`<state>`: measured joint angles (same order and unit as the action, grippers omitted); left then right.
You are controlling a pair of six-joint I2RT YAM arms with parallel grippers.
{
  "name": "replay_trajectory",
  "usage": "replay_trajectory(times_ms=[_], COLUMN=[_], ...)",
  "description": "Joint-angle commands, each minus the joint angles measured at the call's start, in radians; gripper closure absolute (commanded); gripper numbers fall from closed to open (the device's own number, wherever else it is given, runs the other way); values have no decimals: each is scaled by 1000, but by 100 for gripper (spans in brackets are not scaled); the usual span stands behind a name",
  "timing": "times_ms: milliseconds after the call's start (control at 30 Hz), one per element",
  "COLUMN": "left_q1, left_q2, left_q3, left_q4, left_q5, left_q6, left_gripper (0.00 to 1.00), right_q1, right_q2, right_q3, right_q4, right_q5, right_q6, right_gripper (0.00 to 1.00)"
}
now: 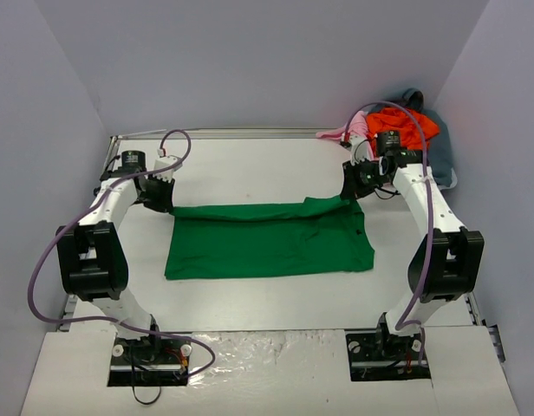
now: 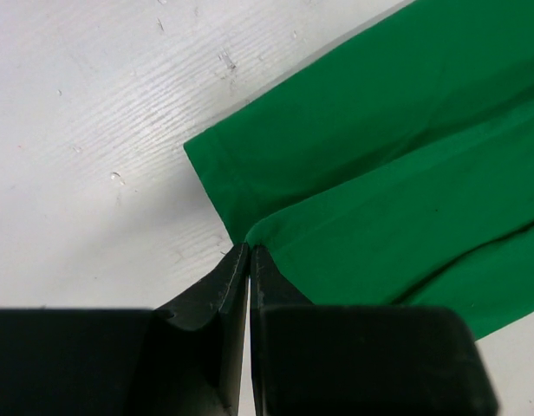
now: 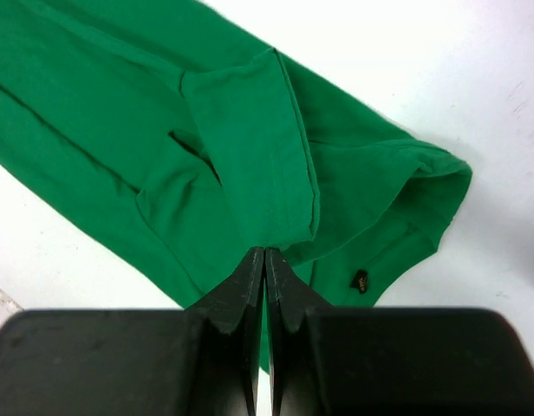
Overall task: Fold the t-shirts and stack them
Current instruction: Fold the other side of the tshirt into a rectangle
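A bright green t-shirt point(image 1: 267, 241) lies spread across the middle of the white table, its far edge lifted and folding over. My left gripper point(image 1: 159, 196) is shut on the shirt's far left corner; in the left wrist view the green shirt point(image 2: 388, 156) runs into the closed gripper point(image 2: 250, 250). My right gripper point(image 1: 354, 185) is shut on the far right edge; the right wrist view shows the green shirt point(image 3: 250, 147) pinched in the gripper point(image 3: 264, 251), with a small dark label point(image 3: 360, 281). An orange-red shirt point(image 1: 406, 124), a pale pink one point(image 1: 347, 132) and a grey-blue one point(image 1: 440, 147) lie piled at the back right.
Grey walls enclose the table on three sides. The shirt pile sits close behind my right arm. Purple cables loop over both arms. Bare white table point(image 1: 250, 173) lies behind the green shirt and in front of it.
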<state>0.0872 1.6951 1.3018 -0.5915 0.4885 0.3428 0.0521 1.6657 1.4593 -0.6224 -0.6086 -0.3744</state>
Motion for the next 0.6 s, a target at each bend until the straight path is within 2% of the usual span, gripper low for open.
replay_trajectory(times_ms=[0,567], left_q1=[6,3], left_q2=[-54,-69], left_q3=[-6,-50], left_q4=[4,-8], left_q5=[-7,9], left_q6=[32,61], left_gripper=[98,98], right_q1=[-8,-8], right_q2=[-60,-83], right_q3=[-25,-111], right_q4=[-49,-60], right_q5=[-22,-13], right_q6=[-24,-47], right_gripper=[100,100])
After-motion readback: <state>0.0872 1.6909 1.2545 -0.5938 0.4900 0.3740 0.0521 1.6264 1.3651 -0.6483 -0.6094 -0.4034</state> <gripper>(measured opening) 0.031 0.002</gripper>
